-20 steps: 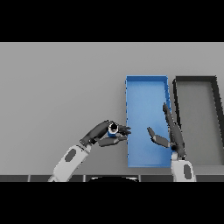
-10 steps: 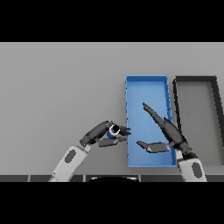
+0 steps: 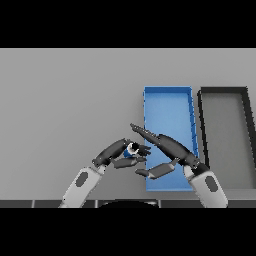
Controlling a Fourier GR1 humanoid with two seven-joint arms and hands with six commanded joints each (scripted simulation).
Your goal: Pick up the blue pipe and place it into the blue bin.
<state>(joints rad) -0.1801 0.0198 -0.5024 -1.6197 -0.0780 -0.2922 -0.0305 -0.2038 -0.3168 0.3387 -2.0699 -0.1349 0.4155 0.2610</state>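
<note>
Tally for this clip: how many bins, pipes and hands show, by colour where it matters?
Blue bin: 1
Black bin: 1
Blue pipe, held in the left hand just left of the blue bin: 1
Hands, counting the right hand as well: 2
Total: 5

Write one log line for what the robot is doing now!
left hand: holds blue pipe | right hand: open beside it | blue bin: empty

A dark bin [image 3: 224, 139] (long and open-topped) lies on the grey table [image 3: 70, 100], beyond and right of the fingers
</note>
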